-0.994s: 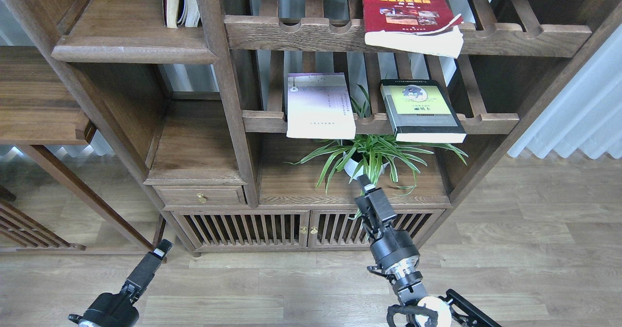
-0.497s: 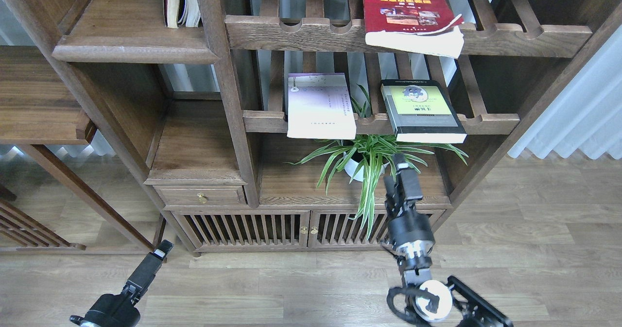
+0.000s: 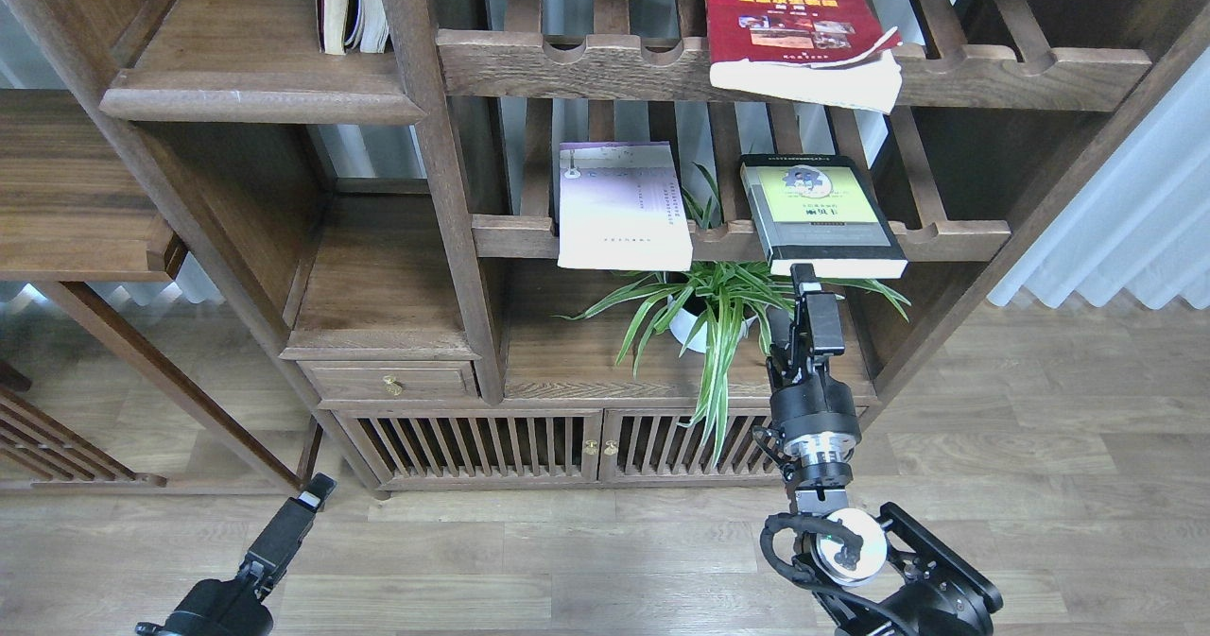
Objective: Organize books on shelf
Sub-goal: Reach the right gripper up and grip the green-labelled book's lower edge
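A big dark wooden bookcase [image 3: 444, 239] is seen, with many parts. The shelf [image 3: 255, 97], a flat brown board with a rounded front edge, is at the upper left. One or two books [image 3: 352, 3] are stood up at its back; the rest of the board is bare.

None of the three loose books is on that board yet, so the task looks barely begun. All three are left to be moved.

Two slatted racks are seen to the right of the shelf. On the upper rack [image 3: 993, 74] the thick red book [image 3: 794, 36] is laid flat, with its pages poking over the front rail. On the lower rack [image 3: 945, 236] the pale lavender book [image 3: 619, 206] is laid at the left and the yellow-green book [image 3: 818, 213] at the right. Both stick out past the rail.

Under the lower rack, a leafy green plant [image 3: 718, 310] in a white pot is kept on a flat board above the slatted cupboard doors [image 3: 529, 447].

The right gripper [image 3: 805, 282] is held up just under the front edge of the yellow-green book, so this book is probably the first to be taken. Its jaws are apart, but it cannot be told if the book is touched.

The left gripper [image 3: 317, 489] is kept low by the floor, well away from the books. Its jaws cannot be made out.
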`<state>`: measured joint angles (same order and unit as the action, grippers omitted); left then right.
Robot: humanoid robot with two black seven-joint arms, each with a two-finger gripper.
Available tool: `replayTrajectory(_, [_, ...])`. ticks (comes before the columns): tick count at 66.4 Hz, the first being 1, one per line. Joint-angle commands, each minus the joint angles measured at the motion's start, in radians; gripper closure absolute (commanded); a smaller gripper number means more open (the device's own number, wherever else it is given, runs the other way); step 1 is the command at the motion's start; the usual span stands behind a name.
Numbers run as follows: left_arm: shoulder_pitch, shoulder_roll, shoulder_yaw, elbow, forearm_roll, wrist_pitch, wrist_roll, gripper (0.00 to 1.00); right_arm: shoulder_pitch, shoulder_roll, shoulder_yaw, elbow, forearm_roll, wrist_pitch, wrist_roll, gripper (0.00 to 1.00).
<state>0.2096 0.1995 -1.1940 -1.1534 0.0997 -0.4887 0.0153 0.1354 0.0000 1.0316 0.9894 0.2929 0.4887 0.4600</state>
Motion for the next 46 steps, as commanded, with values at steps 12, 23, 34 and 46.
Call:
replayTrajectory(12, [0.002,0.0,-0.001,-0.002,0.0,0.0,0.0,0.0,0.07,0.0,0.013,-0.087,0.003,0.0,0.0,0.0])
replayTrajectory(23, [0.002,0.0,-0.001,0.0,0.0,0.0,0.0,0.0,0.073,0.0,0.022,-0.095,0.005,0.0,0.0,0.0])
replayTrajectory(34, [0.002,-0.002,0.001,0.0,0.0,0.0,0.0,0.0,0.081,0.0,0.038,-0.097,0.006,-0.016,0.0,0.0])
replayTrajectory(46, [0.004,-0.002,-0.001,0.0,0.0,0.0,0.0,0.0,0.09,0.0,0.051,-0.097,0.005,-0.03,0.0,0.0])
